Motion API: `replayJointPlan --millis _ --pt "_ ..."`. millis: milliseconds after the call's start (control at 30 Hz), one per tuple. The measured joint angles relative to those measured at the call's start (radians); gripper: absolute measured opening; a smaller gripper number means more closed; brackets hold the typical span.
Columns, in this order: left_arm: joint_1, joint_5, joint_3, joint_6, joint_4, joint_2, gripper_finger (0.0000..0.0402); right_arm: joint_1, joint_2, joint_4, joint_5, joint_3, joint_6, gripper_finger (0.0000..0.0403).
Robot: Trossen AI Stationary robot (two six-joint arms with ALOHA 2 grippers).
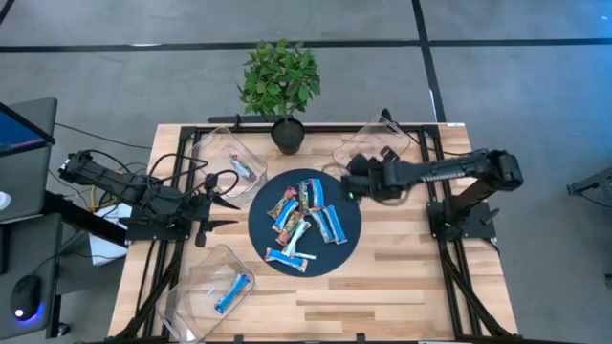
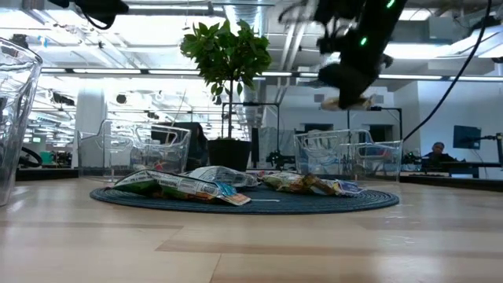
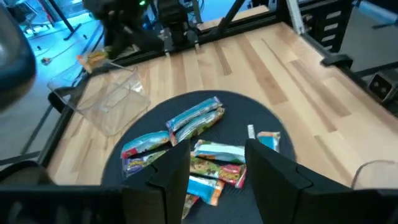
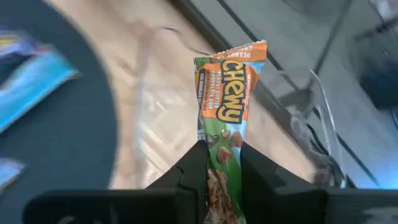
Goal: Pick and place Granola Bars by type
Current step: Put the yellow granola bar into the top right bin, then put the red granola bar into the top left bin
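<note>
Several granola bars [image 1: 306,215] lie in a heap on a dark round mat [image 1: 260,229]; most are blue-and-white, some orange and green. They also show in the left wrist view [image 3: 199,118] and in the low view [image 2: 185,185]. My right gripper [image 1: 350,182] hovers at the mat's far right edge, shut on an orange-and-green Chewy bar [image 4: 227,106]. My left gripper [image 1: 232,201] is open at the mat's left edge, and its fingers [image 3: 174,168] touch nothing. My right gripper pinches the Chewy bar by one end [image 4: 222,158] between its two fingers. The rest of the bar sticks out past the fingertips, in line with the fingers. The bar is lifted clear of the table [image 2: 346,101], high above the mat.
Three clear bins stand around the mat. The far-left bin [image 1: 229,153] holds a bar [image 1: 246,170], the near-left bin [image 1: 206,277] holds a blue bar [image 1: 232,291], and a far-right bin [image 1: 378,143] sits beside the right gripper. A potted plant [image 1: 280,91] stands at the far edge.
</note>
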Motion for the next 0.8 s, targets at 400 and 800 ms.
replayJointPlan --millis 400,800 --pt "0.000 -0.027 0.000 0.021 0.001 0.000 0.0149 -0.295 0.115 0.116 -0.128 -0.013 -0.177 0.0078" --pt "0.000 -0.028 0.000 -0.012 -0.045 0.000 0.0149 -0.273 0.095 0.147 -0.084 -0.013 -0.181 0.0240"
